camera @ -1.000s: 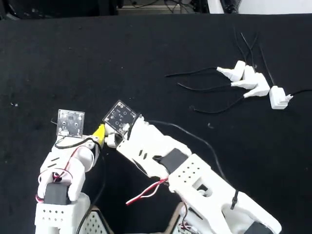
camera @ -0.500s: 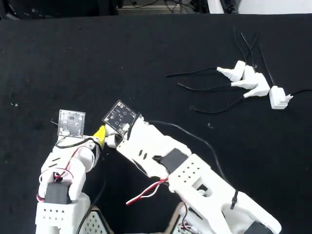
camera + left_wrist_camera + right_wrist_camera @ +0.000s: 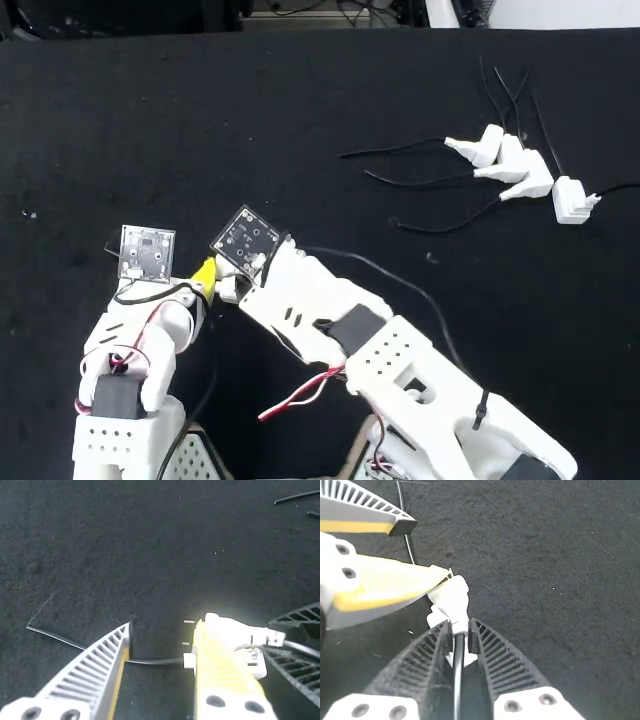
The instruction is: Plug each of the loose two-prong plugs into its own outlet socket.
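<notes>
A white two-prong plug (image 3: pixel 451 597) sits at the tips of my right gripper (image 3: pixel 460 624), which is shut on its rear end where the black cable leaves. In the left wrist view the same plug (image 3: pixel 225 629) shows its two prongs beside the yellow finger (image 3: pixel 220 675) of my left gripper (image 3: pixel 162 627). That gripper is open, with a thin black cable (image 3: pixel 150 661) lying across its gap. From above, both grippers meet near the table's front left, around the plug (image 3: pixel 228 288) and the yellow finger (image 3: pixel 204 272).
Three white pieces with black cables (image 3: pixel 505 165) and a white block (image 3: pixel 570 200) lie clustered at the back right. A black cable (image 3: pixel 400 285) curves over the black table (image 3: pixel 300 120) beside my right arm.
</notes>
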Robot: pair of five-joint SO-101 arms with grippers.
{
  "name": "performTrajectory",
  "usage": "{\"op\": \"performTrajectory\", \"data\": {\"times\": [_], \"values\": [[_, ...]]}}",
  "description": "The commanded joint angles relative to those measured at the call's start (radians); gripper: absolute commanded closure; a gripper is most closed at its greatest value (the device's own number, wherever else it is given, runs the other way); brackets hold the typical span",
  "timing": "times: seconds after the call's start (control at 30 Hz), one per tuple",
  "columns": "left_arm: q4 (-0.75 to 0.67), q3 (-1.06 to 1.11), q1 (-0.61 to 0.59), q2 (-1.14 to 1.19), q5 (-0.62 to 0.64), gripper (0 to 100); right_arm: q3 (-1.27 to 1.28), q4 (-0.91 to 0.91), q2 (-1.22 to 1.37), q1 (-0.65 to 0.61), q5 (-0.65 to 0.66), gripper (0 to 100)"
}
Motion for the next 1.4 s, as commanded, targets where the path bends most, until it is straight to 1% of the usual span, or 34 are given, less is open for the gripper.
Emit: {"op": "performTrajectory", "data": {"times": [0.0,0.47,0.6,0.67,0.87,1.03,1.1,1.23,1.3,1.37], "values": [[-0.012,-0.007,0.016,-0.003,-0.005,79,-0.028,-0.02,-0.047,-0.009,-0.012,98.8],[-0.012,-0.007,0.016,-0.003,-0.005,79,-0.056,0.009,-0.047,-0.014,-0.018,98.8],[0.002,-0.005,0.07,-0.002,-0.006,79,-0.056,0.009,-0.051,-0.014,-0.018,98.8],[0.014,-0.012,0.082,-0.002,-0.006,79,-0.051,0.014,-0.081,-0.014,-0.018,98.8],[0.014,-0.016,0.07,-0.002,-0.006,79,-0.021,0.063,-0.223,-0.014,-0.018,98.8],[0.014,-0.018,0.064,-0.009,-0.006,79,-0.008,0.071,-0.239,-0.012,-0.015,98.8],[0.015,-0.033,0.039,-0.011,-0.002,79,-0.008,0.071,-0.222,-0.009,-0.011,98.8],[0.015,-0.065,-0.073,-0.005,0.025,79,-0.03,0.074,-0.174,0.032,-0.011,98.8],[0.011,-0.067,-0.12,-0.003,0.044,79,-0.064,0.107,-0.151,0.075,-0.011,98.8],[0.009,-0.067,-0.143,-0.003,0.048,79,-0.12,0.17,-0.127,0.107,-0.011,98.8]]}}
